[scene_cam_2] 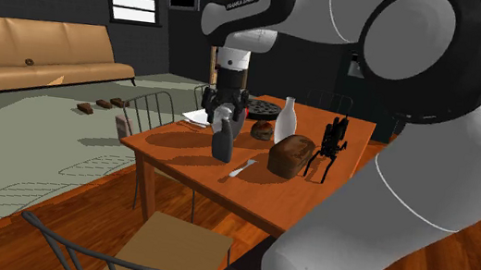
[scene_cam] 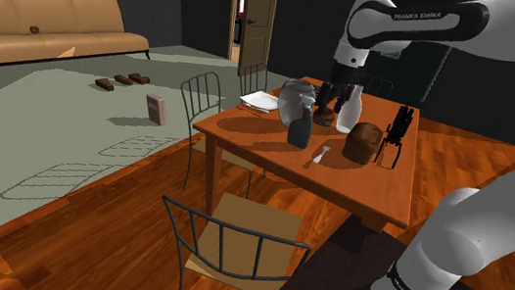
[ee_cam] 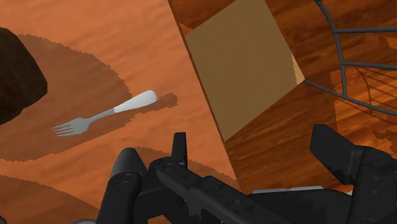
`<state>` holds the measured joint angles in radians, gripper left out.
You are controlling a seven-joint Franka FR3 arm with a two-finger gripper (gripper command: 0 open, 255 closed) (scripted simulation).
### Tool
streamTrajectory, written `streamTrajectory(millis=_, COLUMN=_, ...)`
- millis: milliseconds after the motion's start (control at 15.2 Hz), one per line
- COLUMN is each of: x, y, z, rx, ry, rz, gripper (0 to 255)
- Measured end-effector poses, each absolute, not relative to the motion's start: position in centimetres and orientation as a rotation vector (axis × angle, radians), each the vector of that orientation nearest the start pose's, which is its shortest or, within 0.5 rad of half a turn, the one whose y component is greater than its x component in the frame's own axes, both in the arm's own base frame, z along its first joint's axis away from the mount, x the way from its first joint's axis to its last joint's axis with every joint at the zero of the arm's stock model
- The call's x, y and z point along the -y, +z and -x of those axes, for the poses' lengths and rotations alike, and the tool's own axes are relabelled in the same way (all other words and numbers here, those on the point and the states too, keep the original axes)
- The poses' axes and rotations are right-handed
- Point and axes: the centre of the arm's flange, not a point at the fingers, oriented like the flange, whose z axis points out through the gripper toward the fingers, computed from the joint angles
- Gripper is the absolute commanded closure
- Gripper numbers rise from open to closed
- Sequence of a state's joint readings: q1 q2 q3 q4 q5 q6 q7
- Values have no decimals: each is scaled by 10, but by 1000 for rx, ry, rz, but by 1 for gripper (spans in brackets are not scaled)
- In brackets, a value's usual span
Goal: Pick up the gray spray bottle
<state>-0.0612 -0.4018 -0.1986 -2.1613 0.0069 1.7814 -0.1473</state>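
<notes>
You have one orange-brown wooden table (scene_cam: pixel 371 188). On it, count one dark grey spray bottle (scene_cam: pixel 298 131), one tall white bottle (scene_cam: pixel 350 111), one dark brown loaf of bread (scene_cam: pixel 362 143), one silver metal fork (ee_cam: pixel 105 116), one black spindly gadget (scene_cam: pixel 396 136) and one white sheet of paper (scene_cam: pixel 260 101). Around the table you can make out at least three wire-backed chairs (scene_cam: pixel 237 228); the exact number is hard to tell. On the grey-green floor you have three small dark brown blocks (scene_cam: pixel 122 81) and one upright pale brown box (scene_cam: pixel 157 109). There is one long tan sofa (scene_cam: pixel 43 8).
</notes>
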Motion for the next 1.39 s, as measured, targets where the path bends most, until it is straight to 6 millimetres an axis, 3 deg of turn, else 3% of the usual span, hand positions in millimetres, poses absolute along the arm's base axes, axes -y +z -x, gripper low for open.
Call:
streamTrajectory(millis=1056, x=271, y=537, z=-557, rx=-1, ry=-78, rz=3079, gripper=0)
streamTrajectory(millis=1386, x=279, y=515, z=-566, rx=10, ry=-78, rz=3079, gripper=0)
